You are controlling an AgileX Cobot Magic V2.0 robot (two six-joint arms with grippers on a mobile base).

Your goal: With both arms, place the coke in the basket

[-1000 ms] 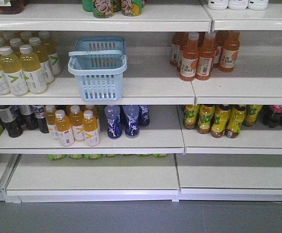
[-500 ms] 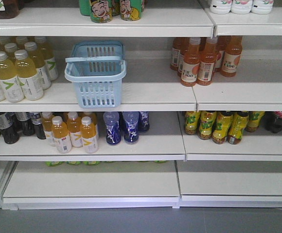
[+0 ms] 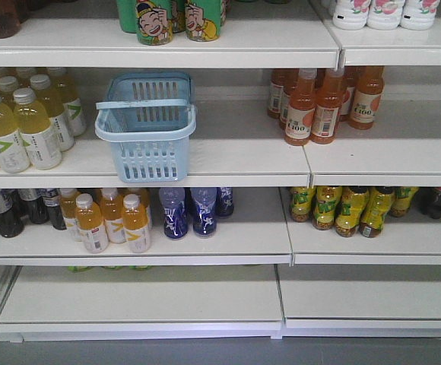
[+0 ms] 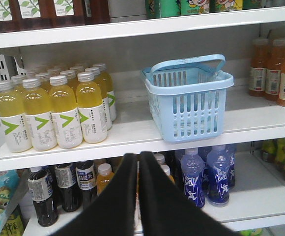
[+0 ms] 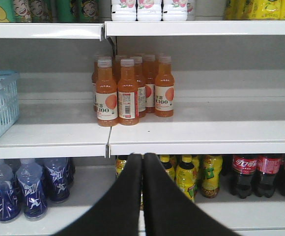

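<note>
So, left gripper point(image 4: 137, 157) and right gripper point(image 5: 142, 156) are both pinched closed, empty.
Basket point(image 3: 148, 156) sits on the middle shelf point(image 3: 236, 163); we can spot the coke on the shelf below, at the right, so we go to it first, then open up.

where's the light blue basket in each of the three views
Front view: basket left of centre, on a white shelf.
Left wrist: basket right of centre, same shelf.
Right wrist: basket cut off at the left edge.
Shared landmark: orange bottles to its right.
</note>
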